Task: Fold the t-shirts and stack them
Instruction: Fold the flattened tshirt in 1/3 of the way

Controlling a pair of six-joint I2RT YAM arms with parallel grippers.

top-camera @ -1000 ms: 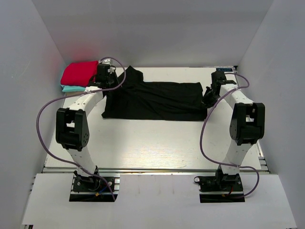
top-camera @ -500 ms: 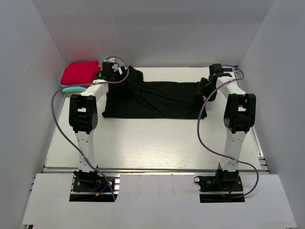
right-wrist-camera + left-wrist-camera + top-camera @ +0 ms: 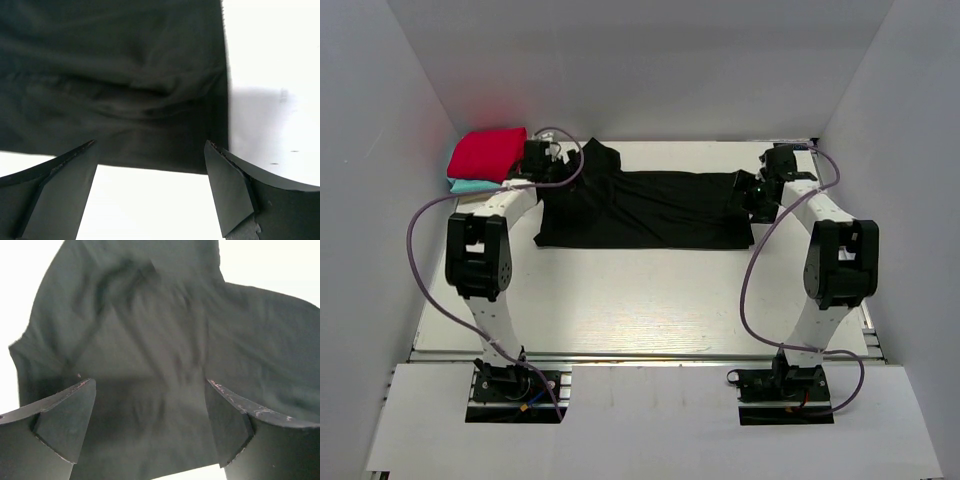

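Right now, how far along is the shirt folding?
Done: the red shirt sits folded on the teal shirt at the far left corner. In hand: nothing; the left tool and right tool hang open over the ends of the black shirt, which lies folded in half lengthwise. Left: fold it further and stack it.

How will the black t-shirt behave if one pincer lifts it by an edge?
Probably floppy: the black t-shirt lies flat with soft wrinkles, so it would likely drape and sag. On the smooth table, a push would probably bunch it.
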